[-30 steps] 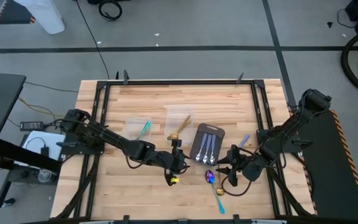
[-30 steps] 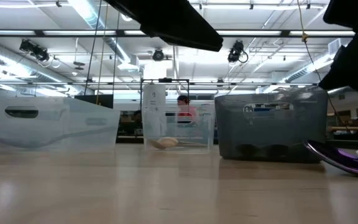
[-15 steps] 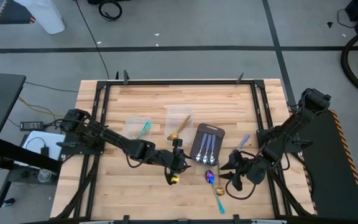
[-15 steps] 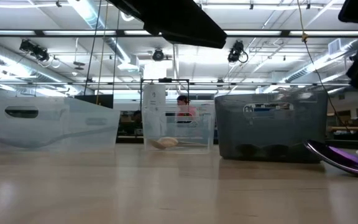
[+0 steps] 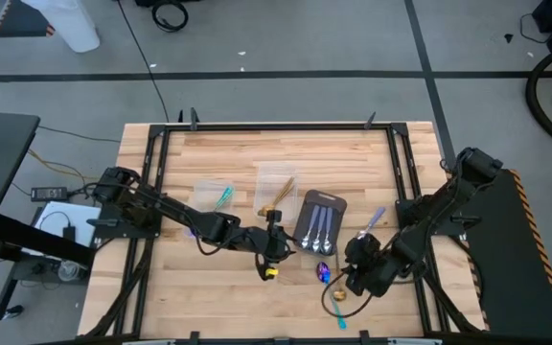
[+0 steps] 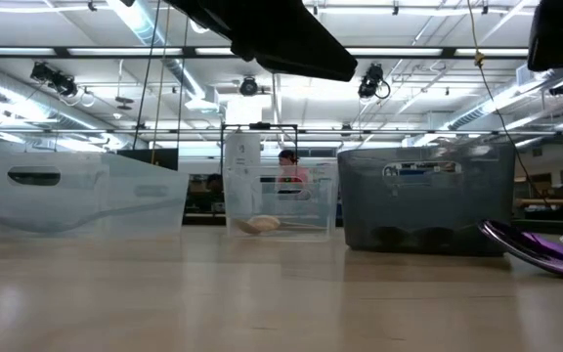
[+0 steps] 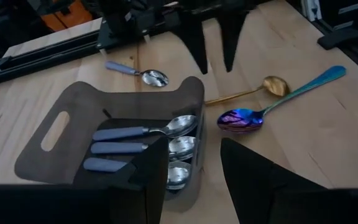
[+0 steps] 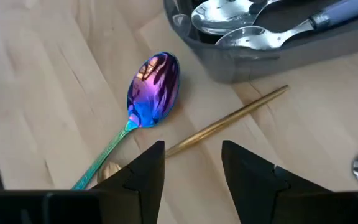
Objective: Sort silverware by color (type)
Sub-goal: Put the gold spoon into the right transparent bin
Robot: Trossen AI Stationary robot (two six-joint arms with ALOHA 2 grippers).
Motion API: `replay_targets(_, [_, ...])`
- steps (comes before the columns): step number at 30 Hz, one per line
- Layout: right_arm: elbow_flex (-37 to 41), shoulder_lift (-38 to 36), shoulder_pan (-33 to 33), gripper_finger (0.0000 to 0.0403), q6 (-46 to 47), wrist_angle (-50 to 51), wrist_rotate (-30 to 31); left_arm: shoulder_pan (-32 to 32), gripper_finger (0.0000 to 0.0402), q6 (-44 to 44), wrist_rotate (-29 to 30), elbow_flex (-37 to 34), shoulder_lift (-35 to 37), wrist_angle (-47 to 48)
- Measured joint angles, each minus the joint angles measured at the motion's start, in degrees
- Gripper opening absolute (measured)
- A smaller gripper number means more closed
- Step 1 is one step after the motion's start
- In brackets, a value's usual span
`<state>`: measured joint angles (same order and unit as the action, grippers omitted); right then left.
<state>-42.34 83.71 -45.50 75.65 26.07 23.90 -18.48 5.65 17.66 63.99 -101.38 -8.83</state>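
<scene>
Landmark: dark grey tray [image 5: 320, 213], lying near the middle of the wooden table [image 5: 257, 153].

Silverware, in the tray: three silver spoons [image 7: 143, 132] with pale blue-grey handles, side by side, bowls at the tray's front end.

Silverware, loose on the table:
- Iridescent purple spoon [image 8: 153, 89] with teal handle, just in front of the tray's front end, bowl toward the tray.
- Gold spoon [image 7: 275, 84], beside the purple spoon, its slim handle [image 8: 229, 122] running past the tray's front corner.
- One more silver spoon [image 5: 372, 221] with blue-grey handle, to the tray's right, apart from it.

Silverware, in tubs: a gold spoon in the clear tub [image 5: 278, 185] just left of the tray; a teal-handled piece in the clear tub [image 5: 213, 194] farther left.

Right gripper [image 8: 191, 163]: poised over the gold spoon's handle in front of the tray, fingers apart, holding nothing.

Left gripper [image 7: 194, 171]: left of the tray's front end, fingers spread, empty.

Beyond the table: a person in the room behind, seen through the middle tub.
</scene>
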Motion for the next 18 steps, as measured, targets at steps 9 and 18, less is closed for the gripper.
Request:
replay_targets(9, [-13.8, 10.4, 1.4, 0.0169, 5.5, 15.2, -3.6, 0.7, 0.0156, 0.0, 2.3, 0.0, 0.0, 0.4])
replay_targets(18, [-18.7, 19.1, 3.2, 0.0169, 7.4, 16.9, -6.4, 0.7, 0.0156, 1.3, 3.7, 0.0, 0.0, 0.6])
